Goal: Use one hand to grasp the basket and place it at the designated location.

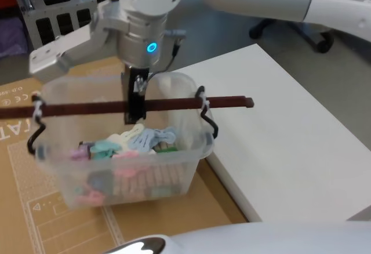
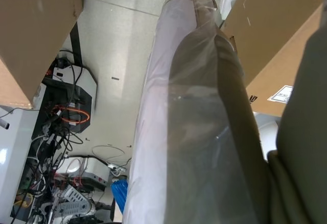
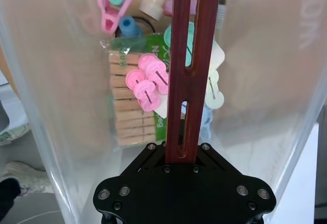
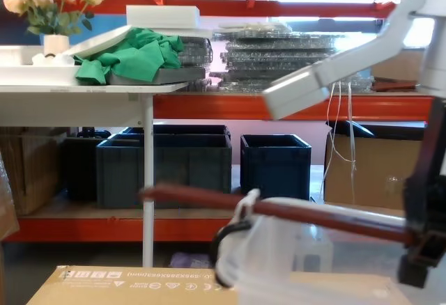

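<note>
The basket [image 1: 133, 178] is a translucent whitish tub filled with pastel and wooden clothes pegs. It hangs just above a cardboard box, close to the white table's left edge. Its dark red-brown bar handle [image 1: 226, 101] runs across the top, with a white tie [image 1: 201, 100] at the joint. My right gripper [image 1: 136, 106] comes down from above and is shut on the middle of the handle. In the right wrist view the handle [image 3: 196, 40] runs out of the black right gripper [image 3: 181, 155] over the pegs. In the chest view the right gripper [image 4: 421, 239] holds the handle [image 4: 209, 198] above the basket [image 4: 279, 263].
A flat cardboard box [image 1: 23, 207] lies under the basket. A white table [image 1: 278, 132] stands directly to its right. A grey metal box [image 1: 55, 7] sits at the back left. Dark blue crates [image 4: 275, 162] line the shelf beyond.
</note>
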Robot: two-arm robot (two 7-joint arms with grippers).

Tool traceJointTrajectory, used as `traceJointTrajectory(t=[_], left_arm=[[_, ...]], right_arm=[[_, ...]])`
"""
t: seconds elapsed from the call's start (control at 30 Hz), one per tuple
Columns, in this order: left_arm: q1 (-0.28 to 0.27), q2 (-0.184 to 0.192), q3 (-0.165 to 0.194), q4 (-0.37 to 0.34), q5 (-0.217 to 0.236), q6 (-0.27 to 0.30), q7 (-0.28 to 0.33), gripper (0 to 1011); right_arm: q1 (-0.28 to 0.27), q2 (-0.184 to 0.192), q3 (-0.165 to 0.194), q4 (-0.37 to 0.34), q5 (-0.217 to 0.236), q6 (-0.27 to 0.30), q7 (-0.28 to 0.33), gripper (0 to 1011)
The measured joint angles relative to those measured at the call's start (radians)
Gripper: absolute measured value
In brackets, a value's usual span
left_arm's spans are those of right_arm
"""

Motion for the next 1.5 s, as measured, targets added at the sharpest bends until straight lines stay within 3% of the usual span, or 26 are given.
traceJointTrajectory(t=[0.67, 1.0, 1.5], left_arm=[[0.000, 0.000, 0.000, 0.000, 0.000, 0.000, 0.000, 0], [0.000, 0.000, 0.000, 0.000, 0.000, 0.000, 0.000, 0], [0.000, 0.000, 0.000, 0.000, 0.000, 0.000, 0.000, 0]], right_arm=[[0.031, 0.079, 0.065, 0.042, 0.066, 0.085, 0.075, 0], [0.048, 0.111, 0.105, 0.119, 0.124, 0.160, 0.134, 0], [0.057, 0.180, 0.158, 0.199, 0.129, 0.221, 0.157, 0]])
